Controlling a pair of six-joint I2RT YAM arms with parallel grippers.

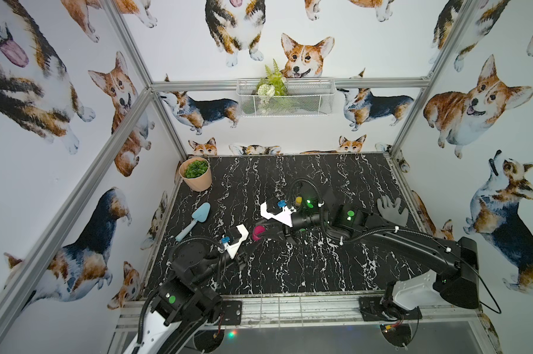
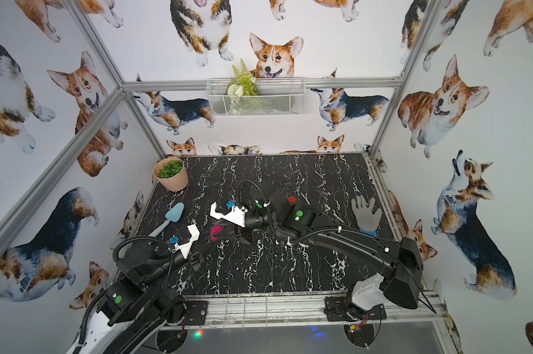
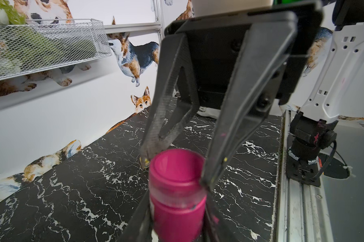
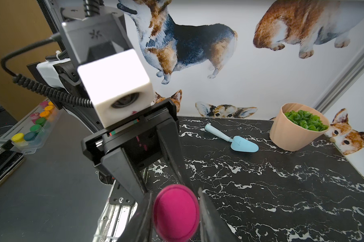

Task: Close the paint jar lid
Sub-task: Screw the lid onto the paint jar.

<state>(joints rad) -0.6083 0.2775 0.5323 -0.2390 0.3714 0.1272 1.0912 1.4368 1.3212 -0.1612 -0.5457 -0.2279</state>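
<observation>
While the left gripper (image 3: 176, 224) reaches in from the near left, its jaws stand narrow and are clamped on both sides of the small magenta plastic paint jar (image 3: 177, 207). The jar is held over the middle of the black, white-veined marble tabletop (image 1: 289, 269); whether it touches that surface cannot be told. The round magenta screw lid (image 4: 176, 211) sits on the jar's mouth, with a clear neck band showing beneath it. From the right comes the right gripper (image 4: 175, 194), its jaws narrow and closed on the lid's rim.

Assessment: the lid is placed, and tightening appears to be in hand or nearly complete. Outstanding: confirm the lid is turned fully down, then release both grips.
</observation>
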